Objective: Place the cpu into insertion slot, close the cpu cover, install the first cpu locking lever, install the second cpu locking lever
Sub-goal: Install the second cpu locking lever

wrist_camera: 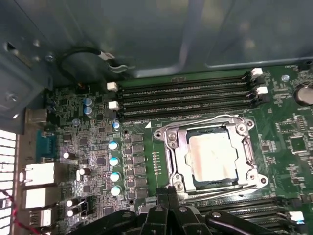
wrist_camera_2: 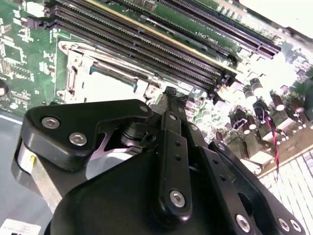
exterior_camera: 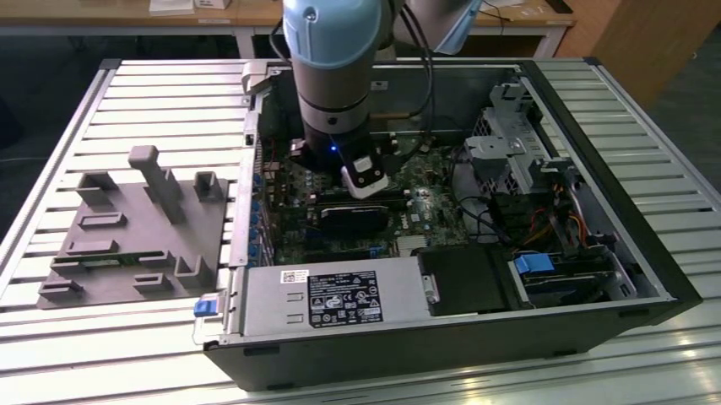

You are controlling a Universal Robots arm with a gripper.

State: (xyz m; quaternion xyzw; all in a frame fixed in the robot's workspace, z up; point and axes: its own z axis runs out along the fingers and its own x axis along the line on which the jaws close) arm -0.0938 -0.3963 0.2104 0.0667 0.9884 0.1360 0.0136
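1. Slatted metal workbench (exterior_camera: 135, 101) is carrying an open black computer case (exterior_camera: 631, 253).
2. Dull silver-grey square cpu (wrist_camera: 213, 156) is sitting in the silvery-rimmed insertion slot (wrist_camera: 171, 161), mid-motherboard.
3. Black gripper (wrist_camera: 168, 192), fingers pressed together, is hovering at the slot's edge.
4. Thin, stiff, fragile chip; its edges are likely the safest hold.

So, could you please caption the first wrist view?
Silver-grey square cpu seated in the metal-framed insertion slot, gripper beside it.

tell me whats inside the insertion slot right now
The cpu sits in the insertion slot, its silver-grey top showing through the cpu cover window. The contacts beneath are covered.
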